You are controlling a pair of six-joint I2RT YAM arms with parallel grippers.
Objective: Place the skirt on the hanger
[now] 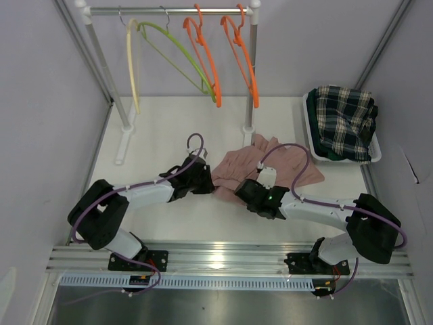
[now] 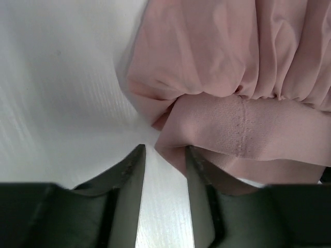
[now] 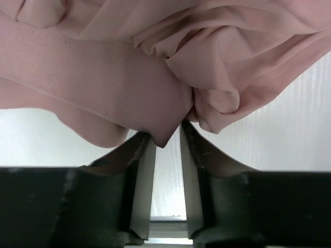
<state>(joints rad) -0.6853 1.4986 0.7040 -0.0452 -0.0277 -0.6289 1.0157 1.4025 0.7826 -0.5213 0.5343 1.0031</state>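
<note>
- Skirt (image 1: 270, 169), pink, lies crumpled near the middle of the table (image 1: 176, 135), slightly toward its right edge.
- Left gripper (image 2: 164, 154) sits at the skirt's left end, low over the table. Jaws are spread, with bare table showing between them. The waistband fold touches one fingertip and is not clamped.
- Right gripper (image 3: 165, 138) sits at the skirt's near edge, jaws narrowly apart. A waistband fold reaches between the fingertips; whether it is pinched cannot be told.
- Rack (image 1: 169, 11) at the far edge carries a cream hanger (image 1: 133, 68), a green hanger (image 1: 183, 57) and two orange hangers (image 1: 206, 61).
- Basket (image 1: 376, 154) at the far right corner holds plaid cloth (image 1: 342, 122).
</note>
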